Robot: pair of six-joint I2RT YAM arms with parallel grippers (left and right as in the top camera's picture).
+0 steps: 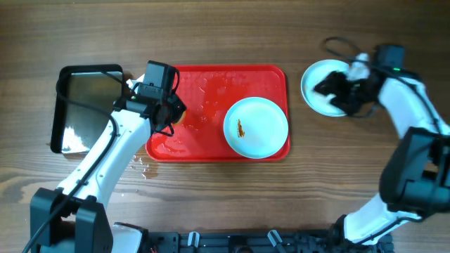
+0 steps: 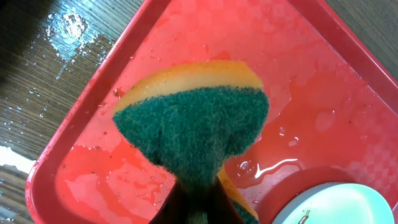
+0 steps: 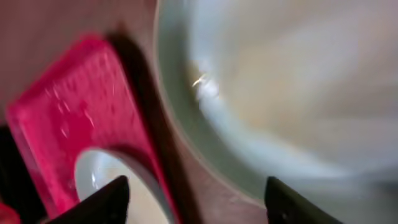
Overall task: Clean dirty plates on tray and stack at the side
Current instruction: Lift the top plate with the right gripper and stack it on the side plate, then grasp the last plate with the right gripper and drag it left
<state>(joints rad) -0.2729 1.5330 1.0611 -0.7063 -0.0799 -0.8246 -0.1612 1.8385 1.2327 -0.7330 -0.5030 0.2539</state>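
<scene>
Progress: one side plate (image 1: 320,88) sat off the tray (image 1: 211,84), on the table (image 1: 225,204) toward the far right corner. We could not tell whether a second plate lay beneath it. One smeared plate (image 1: 255,127) sat on the right half of the tray, with a brown-orange streak near its centre. We judged that at least one wipe and one transfer were left. The tray floor was wet, and droplets (image 1: 140,165) lay on the table off the tray's near left corner.

Left jaws: clenched on a sponge (image 2: 193,130), green scouring face toward the wrist camera, yellow layer behind. The sponge hung over the left half of the tray, well apart from the smeared plate. Only part of that plate showed, with the edge of the streak, low in the wrist view. We could not tell whether the sponge touched the tray floor.

Right jaws: released and spread wide, over the side plate, with nothing between them. The wrist view was blurred. They were well apart from the smeared plate.

A metal tray (image 1: 84,105) lay near the left edge.
</scene>
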